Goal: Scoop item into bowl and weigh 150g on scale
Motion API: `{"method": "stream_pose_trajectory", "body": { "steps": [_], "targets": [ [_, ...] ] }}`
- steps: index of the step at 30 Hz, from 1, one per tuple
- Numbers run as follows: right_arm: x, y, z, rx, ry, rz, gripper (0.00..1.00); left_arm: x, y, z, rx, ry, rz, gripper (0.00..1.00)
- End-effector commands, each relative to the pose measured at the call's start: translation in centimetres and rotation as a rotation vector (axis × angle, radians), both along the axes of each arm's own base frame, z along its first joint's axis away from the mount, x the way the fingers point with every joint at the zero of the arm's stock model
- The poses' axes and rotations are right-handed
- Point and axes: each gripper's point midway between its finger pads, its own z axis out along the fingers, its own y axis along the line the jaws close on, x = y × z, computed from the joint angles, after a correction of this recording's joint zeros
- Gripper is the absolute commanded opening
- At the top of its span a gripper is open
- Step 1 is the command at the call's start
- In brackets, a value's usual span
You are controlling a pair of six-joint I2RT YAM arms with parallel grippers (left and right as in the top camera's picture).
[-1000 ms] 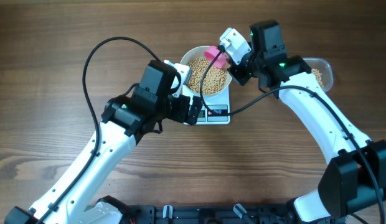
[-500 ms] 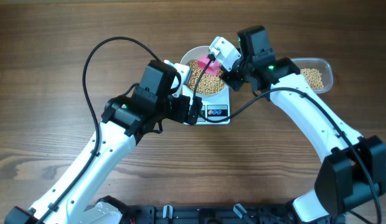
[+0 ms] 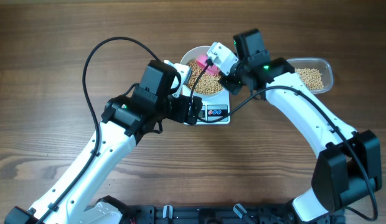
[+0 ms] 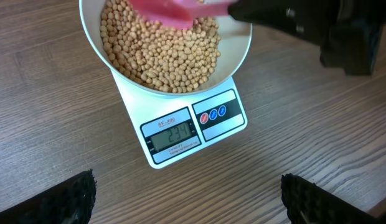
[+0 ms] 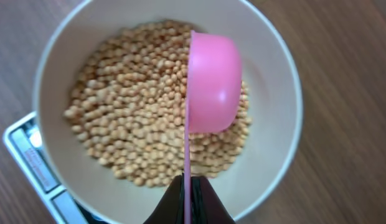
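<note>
Now: I hold the right gripper (image 5: pixel 188 186) clamped on the pink scoop (image 5: pixel 211 81) by its handle.
Scoop: tipped on edge, directly over the soybeans (image 5: pixel 131 112) in the white bowl (image 5: pixel 268 155) on the scale (image 4: pixel 224 115).
Handle axis: runs from the bowl's middle back to the right gripper.
Left gripper (image 4: pixel 190 202): wide open, empty.

A brown wood-grain tabletop (image 3: pixel 50 37) is filling the overhead view, its grain running from side to side. A small white scale (image 3: pixel 216 113) is sitting flat on it, around the middle of the far half, with its grey display and buttons facing the near edge. A clear plastic tub (image 3: pixel 332 73) is resting on the tabletop off to the scale's right, apart from it. In the left wrist view, bare wood is showing all around the scale's near corners.
</note>
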Motion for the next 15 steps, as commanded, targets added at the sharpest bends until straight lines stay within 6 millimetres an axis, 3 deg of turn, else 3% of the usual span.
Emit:
{"method": "stream_pose_trajectory", "body": {
  "steps": [1,15],
  "targets": [
    [-1.4,1.4,-0.7,0.011,0.055,0.052,0.04,0.4,0.2,0.7,-0.007,-0.016,0.015,1.00],
    [-3.1,3.1,-0.4,0.180,0.216,-0.056,0.04,0.4,0.2,0.7,-0.007,-0.016,0.015,1.00]
  ]
}}
